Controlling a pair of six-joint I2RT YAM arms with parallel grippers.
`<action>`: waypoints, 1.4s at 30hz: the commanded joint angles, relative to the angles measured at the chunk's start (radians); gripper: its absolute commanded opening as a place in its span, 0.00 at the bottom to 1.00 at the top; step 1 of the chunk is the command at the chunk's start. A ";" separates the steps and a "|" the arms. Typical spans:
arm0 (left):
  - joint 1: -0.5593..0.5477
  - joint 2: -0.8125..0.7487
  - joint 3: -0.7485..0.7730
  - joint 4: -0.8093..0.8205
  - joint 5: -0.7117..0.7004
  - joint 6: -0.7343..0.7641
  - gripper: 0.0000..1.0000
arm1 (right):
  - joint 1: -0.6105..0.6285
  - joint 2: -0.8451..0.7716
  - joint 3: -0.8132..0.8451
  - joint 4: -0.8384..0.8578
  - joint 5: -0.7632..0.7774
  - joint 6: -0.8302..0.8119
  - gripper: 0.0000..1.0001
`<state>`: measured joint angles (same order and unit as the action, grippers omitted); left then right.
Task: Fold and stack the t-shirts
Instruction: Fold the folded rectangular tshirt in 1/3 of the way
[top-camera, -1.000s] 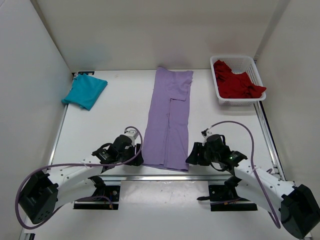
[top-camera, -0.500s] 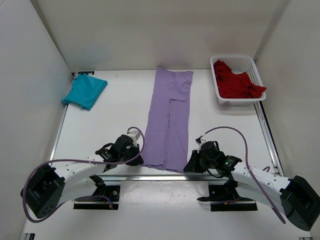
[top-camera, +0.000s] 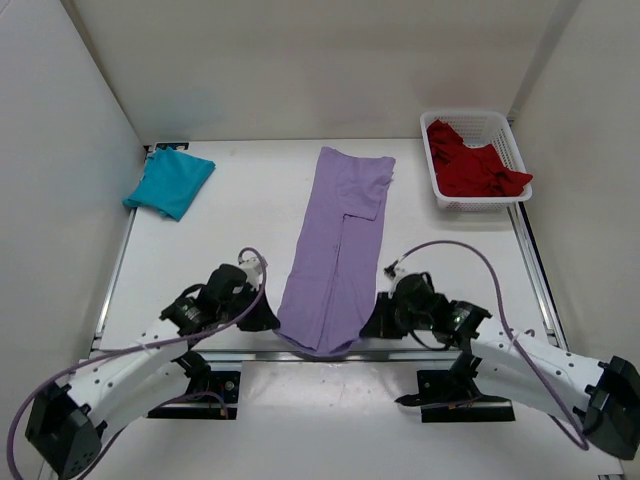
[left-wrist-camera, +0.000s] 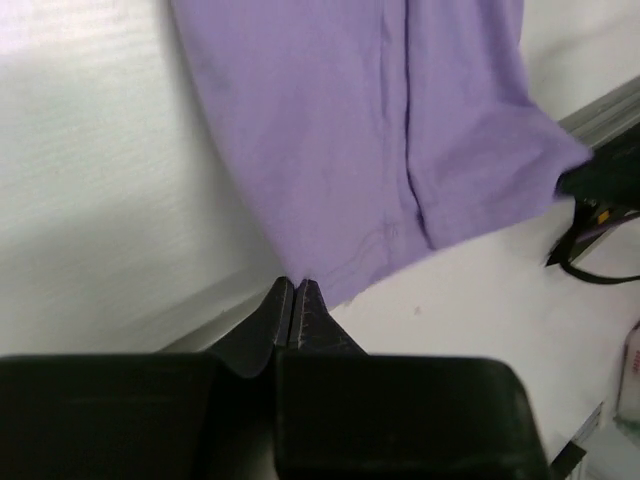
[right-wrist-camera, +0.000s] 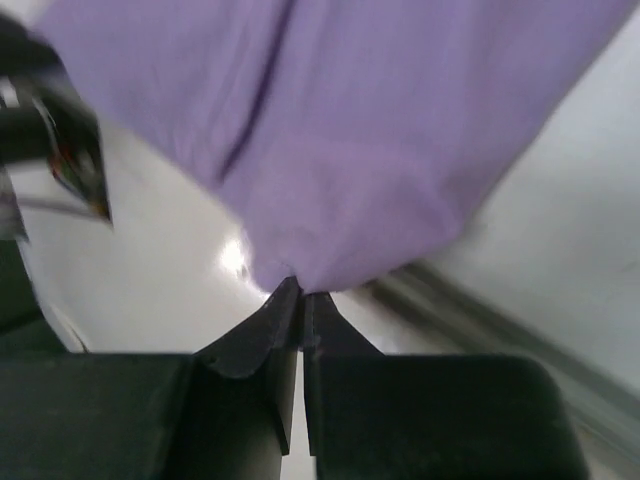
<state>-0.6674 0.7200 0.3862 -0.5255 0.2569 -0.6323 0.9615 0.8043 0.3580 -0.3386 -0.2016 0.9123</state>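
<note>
Purple shirt (top-camera: 335, 245): lies flat on the table (top-camera: 220, 250), left of the basket (top-camera: 480, 203) and well apart from it, folded lengthwise into one long strip
Long axis: runs from the arms' side toward the far side, a little tilted, the far end leaning toward the basket
Which way it points: the stitched hem faces the arms and sags over the table edge; the neck end is probably the far one, level with the basket
Left gripper (top-camera: 262, 318): fingers pressed together, pinching the hem corner farther from the basket
Right gripper (top-camera: 372, 322): fingers pressed together, pinching the hem corner on the basket's side
How it will handle: light, limp cloth with no stiffness; it droops between the two grips and will likely drag and wrinkle unless both corners rise evenly
Where to hold: the two hem corners, as now, kept taut so the edge stays straight when carried toward the far end
Teal shirt (top-camera: 170, 183): folded, far left of the basket
Red shirt (top-camera: 470, 165): crumpled inside the basket, not yet folded
</note>
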 joint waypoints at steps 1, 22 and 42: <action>0.023 0.122 0.141 0.028 0.024 0.035 0.00 | -0.223 0.033 0.102 -0.028 -0.108 -0.180 0.00; 0.275 1.140 0.966 0.300 0.002 0.094 0.00 | -0.823 0.812 0.662 0.180 -0.277 -0.461 0.00; 0.388 1.241 0.990 0.455 0.091 -0.004 0.39 | -0.863 0.991 0.892 0.153 -0.233 -0.471 0.28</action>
<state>-0.2951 2.0827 1.4624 -0.1413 0.3061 -0.6064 0.0906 1.9099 1.2465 -0.1940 -0.4721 0.4480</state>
